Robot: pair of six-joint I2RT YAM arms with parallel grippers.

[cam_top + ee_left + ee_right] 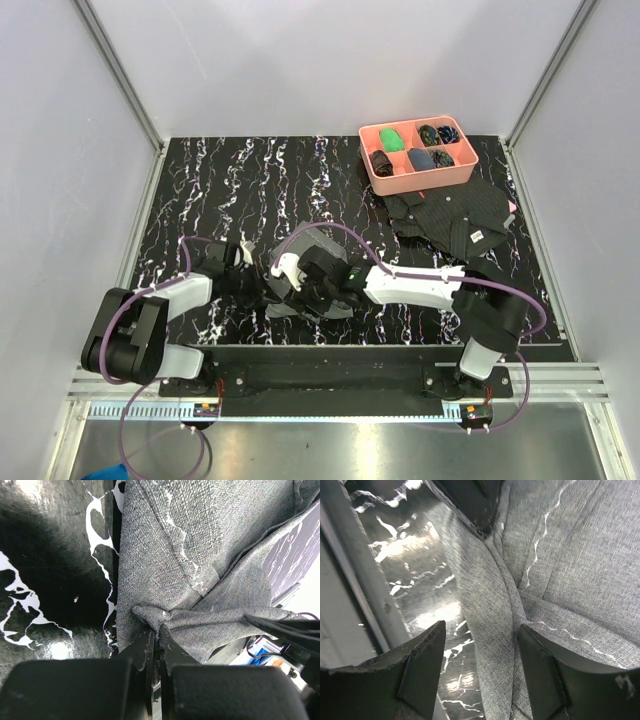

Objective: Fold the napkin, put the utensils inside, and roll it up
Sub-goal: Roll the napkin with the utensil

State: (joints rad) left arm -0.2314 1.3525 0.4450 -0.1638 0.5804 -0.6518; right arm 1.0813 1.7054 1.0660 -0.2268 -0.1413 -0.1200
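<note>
The grey napkin (322,243) lies bunched near the table's front edge, mostly under both arms. In the left wrist view its woven cloth (200,555) is folded and creased. My left gripper (157,632) is shut on a pinched fold of it, and in the top view it (262,284) is at the napkin's left side. My right gripper (482,650) is open, its fingers (422,660) either side of a raised ridge of the napkin (490,605) without closing on it. In the top view the right gripper (297,282) is right beside the left one. The gold spoon and fork are out of view.
A pink tray (372,168) of small dark and green items stands at the back right. A black patterned cloth (440,212) with a white tag lies just in front of it. The table's metal front rail (350,575) runs close beside the right gripper.
</note>
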